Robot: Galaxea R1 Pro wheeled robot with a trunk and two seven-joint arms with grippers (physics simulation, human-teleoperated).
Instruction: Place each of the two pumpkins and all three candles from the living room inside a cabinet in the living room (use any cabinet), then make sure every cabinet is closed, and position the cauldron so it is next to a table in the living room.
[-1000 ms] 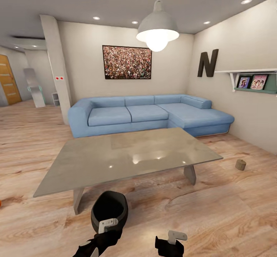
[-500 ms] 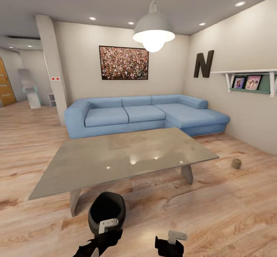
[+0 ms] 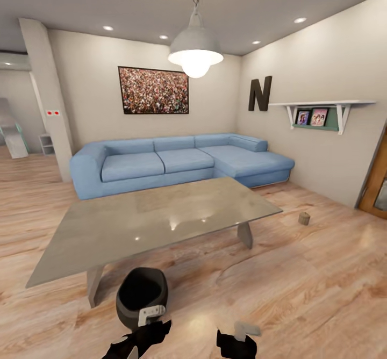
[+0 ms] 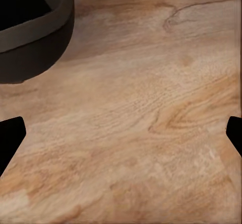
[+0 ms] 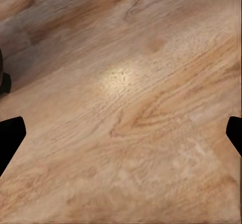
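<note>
The black cauldron [image 3: 141,297] stands upright on the wood floor, close to the front left leg of the low grey table [image 3: 156,219]. My left gripper [image 3: 142,329] hovers just short of the cauldron, open and empty; its wrist view has the cauldron's rim [image 4: 30,32] at one corner and bare floor between the spread fingertips [image 4: 11,133]. Beside it, my right gripper [image 3: 239,337] is open over bare floor [image 5: 121,108]. One short tan candle [image 3: 304,219] stands on the floor to the right of the table. The pumpkins and the cabinet are out of view.
A blue corner sofa [image 3: 177,160] runs along the far wall behind the table. A pendant lamp [image 3: 195,52] hangs over the table. A wall shelf [image 3: 322,109] and a wooden door [image 3: 376,181] are on the right. Open floor lies right of the table.
The camera has turned right, so the whole picture slid left and a door came into view at the right. Both grippers hold their places in front of me, while the cauldron slid a little left in the picture.
</note>
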